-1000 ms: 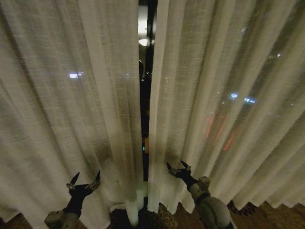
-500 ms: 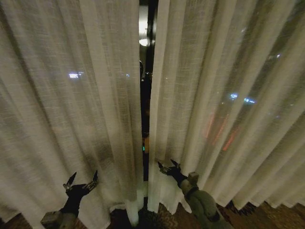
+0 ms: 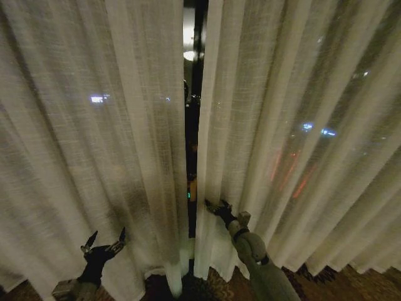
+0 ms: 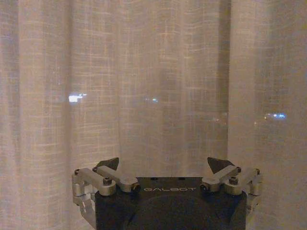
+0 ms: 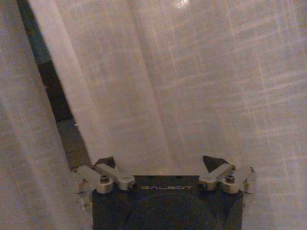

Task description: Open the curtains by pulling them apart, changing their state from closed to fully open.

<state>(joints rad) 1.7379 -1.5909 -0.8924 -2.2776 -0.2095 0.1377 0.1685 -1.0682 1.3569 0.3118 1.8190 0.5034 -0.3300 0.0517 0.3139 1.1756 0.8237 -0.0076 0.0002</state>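
Two sheer off-white curtains hang before me, a left panel (image 3: 94, 144) and a right panel (image 3: 294, 125), with a narrow dark gap (image 3: 191, 144) between them. My right gripper (image 3: 217, 205) is open, reaching up to the inner edge of the right panel beside the gap. In the right wrist view its fingertips (image 5: 211, 162) point at the right panel (image 5: 192, 86) with the gap (image 5: 53, 91) to one side. My left gripper (image 3: 103, 242) is open, low in front of the left panel; in the left wrist view it (image 4: 163, 165) faces pleated fabric (image 4: 144, 86).
Through the gap, a bright lamp reflection (image 3: 190, 55) and small lights show in dark glass. Coloured lights glimmer through the fabric. Patterned carpet (image 3: 351, 285) lies under the curtain hems at the bottom.
My right gripper has moved forward and left, toward the inner edge of the right curtain. My left gripper has dropped slightly lower and left. The curtains hang as before.
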